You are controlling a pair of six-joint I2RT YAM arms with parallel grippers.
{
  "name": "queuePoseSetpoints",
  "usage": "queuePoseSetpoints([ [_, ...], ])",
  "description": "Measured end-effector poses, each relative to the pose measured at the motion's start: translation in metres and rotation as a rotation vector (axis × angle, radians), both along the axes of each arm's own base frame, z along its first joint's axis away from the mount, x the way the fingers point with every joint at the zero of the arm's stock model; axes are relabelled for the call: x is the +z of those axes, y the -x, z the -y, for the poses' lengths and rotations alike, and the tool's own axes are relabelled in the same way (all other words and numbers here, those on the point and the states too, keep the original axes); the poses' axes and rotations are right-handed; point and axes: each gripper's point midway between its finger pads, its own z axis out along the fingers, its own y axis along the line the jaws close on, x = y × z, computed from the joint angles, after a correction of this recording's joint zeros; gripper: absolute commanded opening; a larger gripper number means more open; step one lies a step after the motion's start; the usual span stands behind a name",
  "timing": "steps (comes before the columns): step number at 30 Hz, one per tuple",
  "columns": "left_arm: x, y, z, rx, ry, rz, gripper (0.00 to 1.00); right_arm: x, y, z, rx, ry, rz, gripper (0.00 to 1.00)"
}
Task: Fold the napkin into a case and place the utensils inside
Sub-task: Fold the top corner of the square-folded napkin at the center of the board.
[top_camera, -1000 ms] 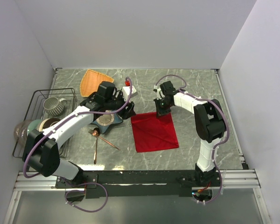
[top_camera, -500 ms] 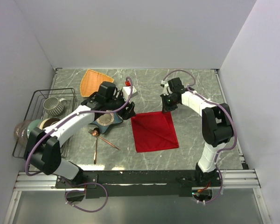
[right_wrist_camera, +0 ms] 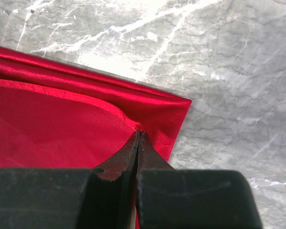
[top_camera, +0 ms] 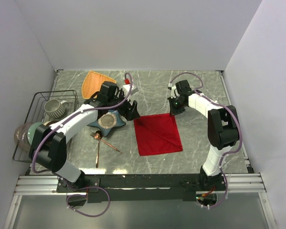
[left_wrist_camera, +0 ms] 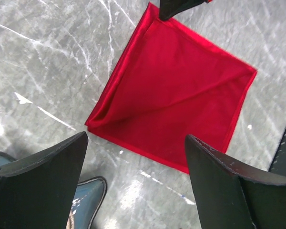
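The red napkin (top_camera: pixel 157 134) lies folded into a rough square at the table's middle. A diagonal crease runs across its top layer (left_wrist_camera: pixel 181 95). My right gripper (top_camera: pixel 173 112) is at its far right corner, jaws shut, tips pinching the edge of the upper layer (right_wrist_camera: pixel 139 132), which puckers there. My left gripper (top_camera: pixel 132 112) hovers just left of the napkin's far left corner. It is open wide with nothing between its fingers (left_wrist_camera: pixel 136 137). The copper utensils (top_camera: pixel 101 144) lie on the table left of the napkin, near the blue star dish.
The blue star-shaped dish (top_camera: pixel 107 122) sits under my left arm, its edge in the left wrist view (left_wrist_camera: pixel 88 195). An orange triangular plate (top_camera: pixel 96 82) lies at the far left. A wire rack (top_camera: pixel 33 125) with a mug and bowls stands at the left edge.
The left gripper has opened wider beside the napkin's far left corner. The right gripper has moved slightly rightward to the napkin's far right corner.
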Motion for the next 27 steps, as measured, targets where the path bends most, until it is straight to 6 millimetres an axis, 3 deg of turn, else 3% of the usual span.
queuePoseSetpoints([
  [9, -0.014, -0.006, 0.003, 0.06, 0.079, -0.157, 0.88, 0.001, -0.003, 0.002, 0.022, 0.016, 0.02, 0.0],
  [13, -0.017, -0.012, 0.004, 0.09, 0.116, -0.207, 0.83, 0.0, -0.005, 0.006, 0.031, 0.036, 0.029, 0.0],
  [22, -0.029, -0.018, 0.02, 0.129, 0.221, -0.374, 0.6, 0.0, -0.009, 0.009, 0.025, 0.056, 0.047, 0.0],
  [23, -0.029, -0.019, 0.023, 0.131, 0.24, -0.394, 0.51, 0.001, -0.01, 0.01, 0.024, 0.057, 0.05, 0.0],
  [25, -0.028, -0.022, 0.031, 0.146, 0.295, -0.453, 0.42, 0.001, -0.011, 0.01, 0.022, 0.057, 0.056, 0.0],
  [27, -0.026, -0.026, 0.037, 0.153, 0.342, -0.488, 0.38, 0.001, -0.012, 0.009, 0.022, 0.057, 0.06, 0.0],
])
